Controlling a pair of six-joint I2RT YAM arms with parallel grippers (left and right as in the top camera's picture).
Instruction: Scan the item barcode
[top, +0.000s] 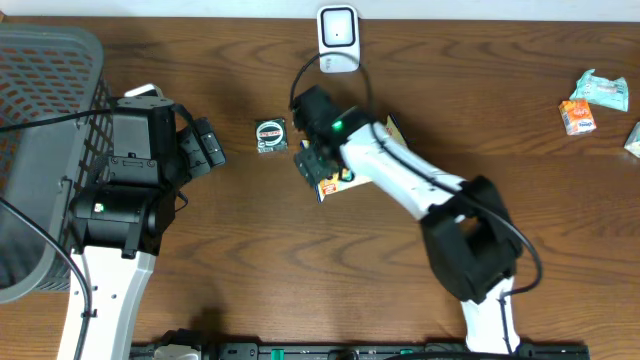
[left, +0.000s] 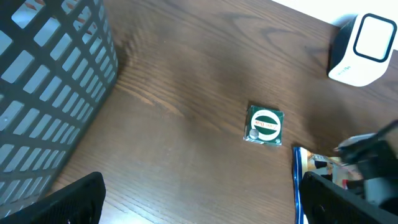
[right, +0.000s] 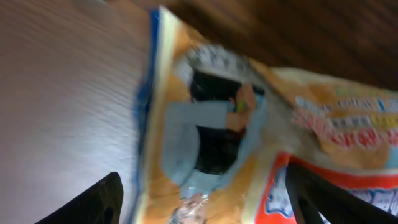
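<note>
Dark wooden table (top: 250, 260), grey basket (top: 40, 110) left, white scanner (top: 338, 38) at far edge. Right gripper (right: 208, 198), spread wide, straddles the orange snack packet (right: 249, 143) lying near the scanner; left gripper (left: 205, 199) gapes wide, empty.

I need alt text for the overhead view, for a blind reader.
The right gripper is over a yellow snack packet on a wooden table, near a white scanner. The left gripper is open beside a grey basket. A green packet lies between them.

Print on snack packet (right: 249, 143) blurred, green sachet (left: 265, 125) label illegible, nothing readable
</note>
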